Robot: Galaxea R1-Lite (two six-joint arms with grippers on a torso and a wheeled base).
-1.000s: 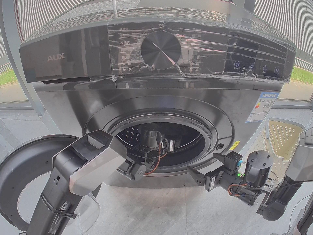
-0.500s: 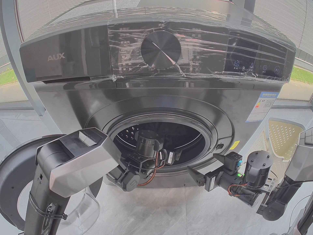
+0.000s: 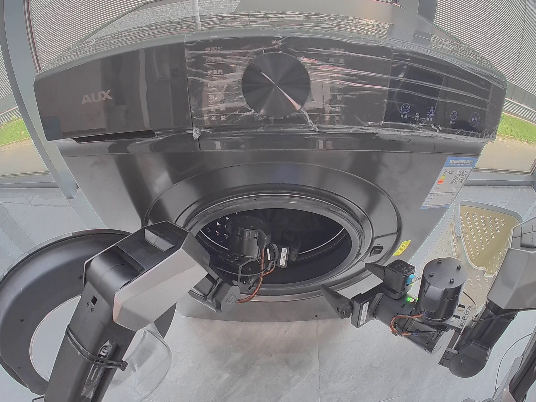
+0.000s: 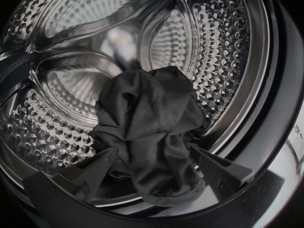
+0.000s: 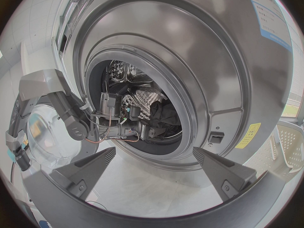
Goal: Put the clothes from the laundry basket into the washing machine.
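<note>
1 washing machine point(image 3: 139, 166), 1 open door point(image 3: 33, 286), 1 dark garment point(image 4: 148, 117), 1 laundry basket point(image 3: 483, 234)

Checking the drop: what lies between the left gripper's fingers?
A dark garment in the washing machine's drum lies between the left gripper's open fingers, in the left wrist view.

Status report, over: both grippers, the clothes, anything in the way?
Left gripper open, at the drum mouth. Right gripper open, empty, outside. Dark garment at the drum's front edge, between the left fingers. Door open; left arm in the opening.
</note>
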